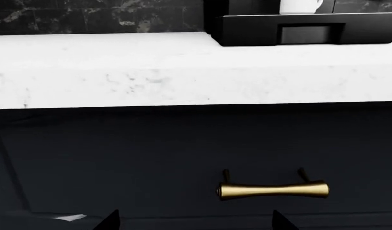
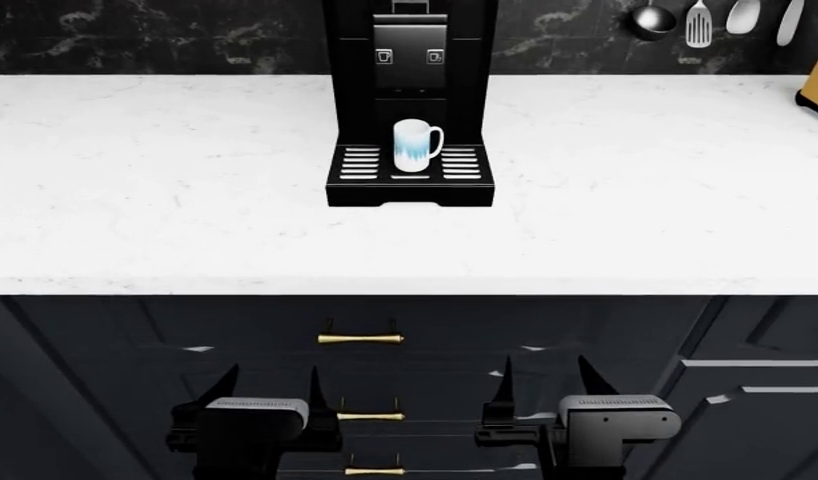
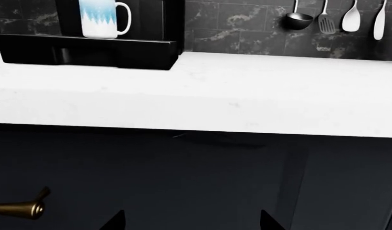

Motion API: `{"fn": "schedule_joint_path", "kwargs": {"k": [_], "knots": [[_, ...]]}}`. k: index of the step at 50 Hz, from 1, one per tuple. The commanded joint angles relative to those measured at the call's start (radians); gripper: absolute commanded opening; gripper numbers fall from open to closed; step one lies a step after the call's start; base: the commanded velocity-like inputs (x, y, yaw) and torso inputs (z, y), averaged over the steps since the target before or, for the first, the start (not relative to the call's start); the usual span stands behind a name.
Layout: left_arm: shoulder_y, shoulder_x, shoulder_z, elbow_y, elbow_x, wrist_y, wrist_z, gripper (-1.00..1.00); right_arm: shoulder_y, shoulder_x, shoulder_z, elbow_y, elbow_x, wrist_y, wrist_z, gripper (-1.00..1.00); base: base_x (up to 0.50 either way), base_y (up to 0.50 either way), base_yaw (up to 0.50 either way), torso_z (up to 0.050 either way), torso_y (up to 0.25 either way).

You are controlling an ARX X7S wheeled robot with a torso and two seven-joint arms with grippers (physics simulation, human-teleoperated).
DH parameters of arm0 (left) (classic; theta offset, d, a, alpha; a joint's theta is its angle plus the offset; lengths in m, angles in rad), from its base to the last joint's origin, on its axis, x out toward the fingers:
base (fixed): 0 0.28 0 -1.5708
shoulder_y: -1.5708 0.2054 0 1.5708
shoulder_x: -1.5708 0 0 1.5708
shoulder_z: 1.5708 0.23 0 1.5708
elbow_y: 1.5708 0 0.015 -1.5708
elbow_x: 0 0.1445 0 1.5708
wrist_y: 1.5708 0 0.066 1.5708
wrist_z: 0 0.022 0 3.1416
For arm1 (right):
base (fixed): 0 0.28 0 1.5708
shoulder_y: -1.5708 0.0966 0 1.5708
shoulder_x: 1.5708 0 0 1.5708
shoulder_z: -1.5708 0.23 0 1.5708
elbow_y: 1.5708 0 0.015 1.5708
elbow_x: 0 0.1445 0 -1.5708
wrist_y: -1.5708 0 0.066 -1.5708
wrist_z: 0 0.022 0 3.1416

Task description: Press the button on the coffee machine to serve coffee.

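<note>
Both arms low, level
L end effector (image 2: 274, 391) & R end effector (image 2: 544, 382) spread open, fingers pointing fwd, nothing held.

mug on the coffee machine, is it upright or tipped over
Upright. In the head view the mug stands on its base on the drip tray of the coffee machine, rim up, handle to one side.

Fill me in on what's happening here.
Nothing is being handled yet. Both end effectors, left and right, hang open and empty below the counter, in front of the drawers. The coffee machine stands at the back with a mug on its drip tray; its buttons are untouched.
</note>
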Motion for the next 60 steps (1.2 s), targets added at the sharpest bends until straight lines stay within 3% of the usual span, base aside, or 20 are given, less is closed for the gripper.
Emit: {"fn": "schedule_joint_path", "kwargs": {"k": [1,16,49,60], "knots": [[0.001,-0.011,0.010,0.002,-0.019,-0.006,-0.010,1.00,0.001,0.013,-0.011,0.001,0.013,-0.001,0.016,1.00,0.00,0.00,0.00,0.000,0.000],[0.003,-0.022,0.033,0.014,-0.040,0.021,-0.006,1.00,0.001,0.023,-0.021,-0.005,0.030,-0.003,0.034,1.00,0.00,0.00,0.00,0.000,0.000],[0.014,-0.046,0.044,0.029,-0.066,0.047,-0.041,1.00,0.012,0.044,-0.053,-0.007,0.048,0.024,0.065,1.00,0.00,0.00,0.00,0.047,0.000],[0.000,-0.094,0.076,0.370,-0.080,-0.253,-0.090,1.00,0.039,0.089,-0.057,-0.368,0.052,0.339,0.102,1.00,0.00,0.00,0.00,0.000,0.000]]}}
